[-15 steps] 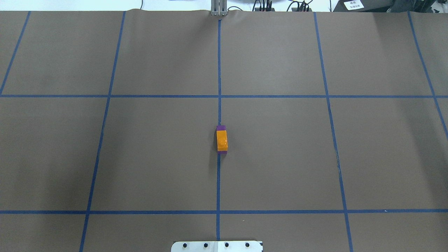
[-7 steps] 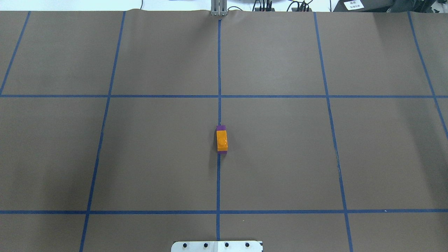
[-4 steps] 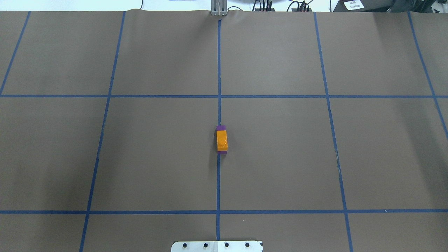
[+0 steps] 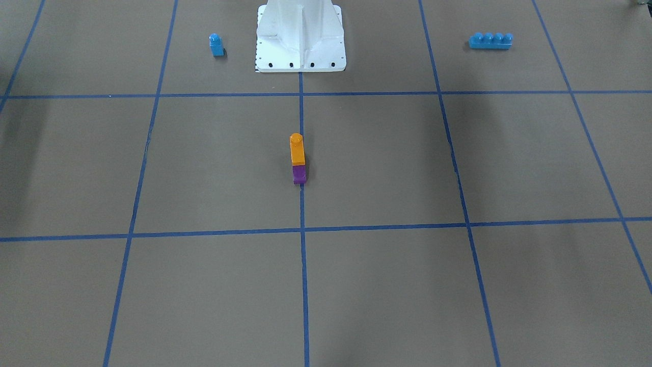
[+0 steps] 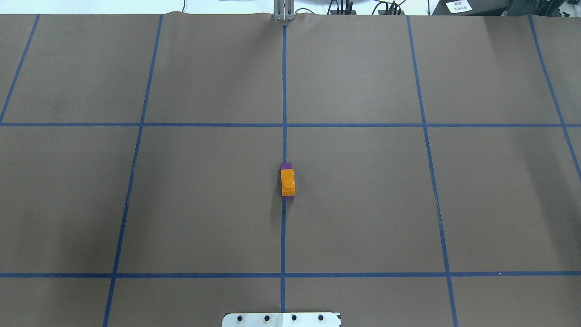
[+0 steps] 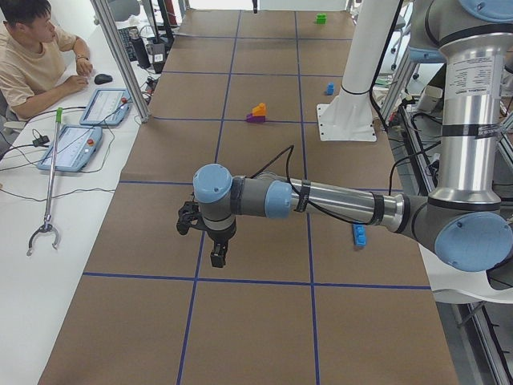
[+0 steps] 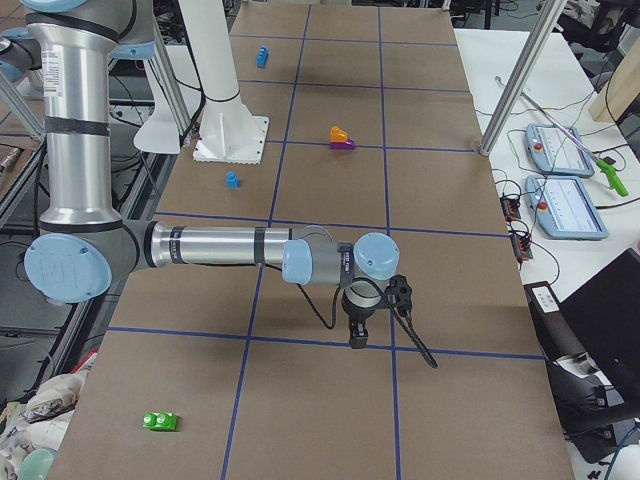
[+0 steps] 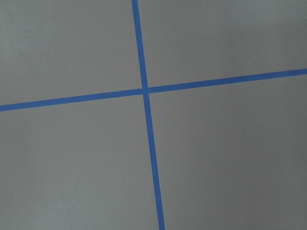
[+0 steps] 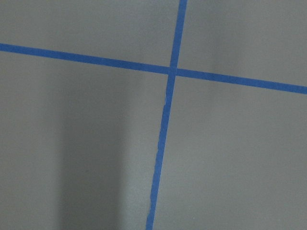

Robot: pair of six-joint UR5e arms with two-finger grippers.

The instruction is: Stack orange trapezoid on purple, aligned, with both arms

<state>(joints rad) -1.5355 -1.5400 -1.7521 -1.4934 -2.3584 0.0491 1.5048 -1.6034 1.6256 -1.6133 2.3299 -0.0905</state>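
Note:
The orange trapezoid (image 5: pixel 288 181) sits on top of the purple block (image 5: pixel 286 165) on the table's centre tape line, stud up. The stack also shows in the front view, orange (image 4: pixel 297 150) over purple (image 4: pixel 299 175). Nothing holds it. Both arms are far from it at the table's two ends. My left gripper (image 6: pixel 215 257) hangs over a tape crossing in the left side view. My right gripper (image 7: pixel 357 336) hangs over another crossing in the right side view. I cannot tell whether either is open or shut. Both wrist views show only bare table and tape.
A small blue single-stud block (image 4: pixel 216 45) and a long blue brick (image 4: pixel 490 41) lie either side of the white mounting base (image 4: pixel 300 46). A green block (image 7: pixel 160 421) lies near the right end. A person (image 6: pixel 32 56) sits at a side desk.

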